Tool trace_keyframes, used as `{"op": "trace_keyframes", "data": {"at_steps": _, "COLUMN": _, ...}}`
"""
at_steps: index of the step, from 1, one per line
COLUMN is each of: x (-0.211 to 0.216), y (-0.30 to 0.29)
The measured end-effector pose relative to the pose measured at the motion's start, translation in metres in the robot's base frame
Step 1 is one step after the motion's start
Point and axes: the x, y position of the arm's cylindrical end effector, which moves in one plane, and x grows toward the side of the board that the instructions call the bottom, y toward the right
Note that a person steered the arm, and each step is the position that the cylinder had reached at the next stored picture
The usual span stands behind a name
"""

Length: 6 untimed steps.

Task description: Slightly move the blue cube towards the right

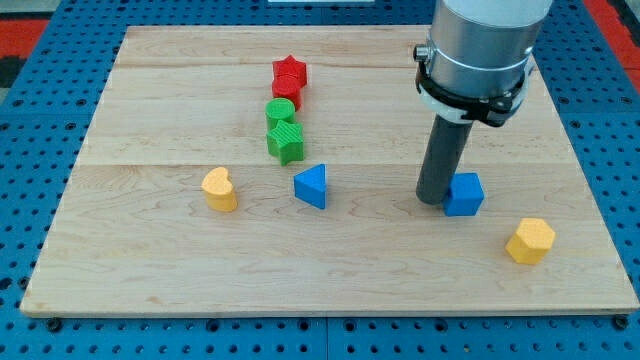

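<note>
The blue cube point(464, 194) sits on the wooden board point(150, 250) at the view's right of centre. My tip point(434, 201) rests on the board right against the cube's left side. The dark rod rises from there to the arm's grey body at the view's top right.
A blue triangular block point(312, 186) lies near the centre. A yellow heart-shaped block point(219, 189) is to its left. A yellow hexagonal block point(530, 240) is at the lower right. A red star point(289, 72), a red block point(287, 92), a green cylinder point(280, 110) and a green star point(285, 141) form a column.
</note>
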Motion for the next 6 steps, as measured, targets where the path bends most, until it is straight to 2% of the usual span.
{"op": "trace_keyframes", "data": {"at_steps": 1, "x": 0.012, "y": 0.012}}
{"op": "trace_keyframes", "data": {"at_steps": 3, "x": -0.002, "y": -0.004}}
{"op": "trace_keyframes", "data": {"at_steps": 4, "x": -0.016, "y": 0.054}}
{"op": "trace_keyframes", "data": {"at_steps": 5, "x": -0.002, "y": 0.023}}
{"op": "trace_keyframes", "data": {"at_steps": 6, "x": 0.066, "y": -0.046}}
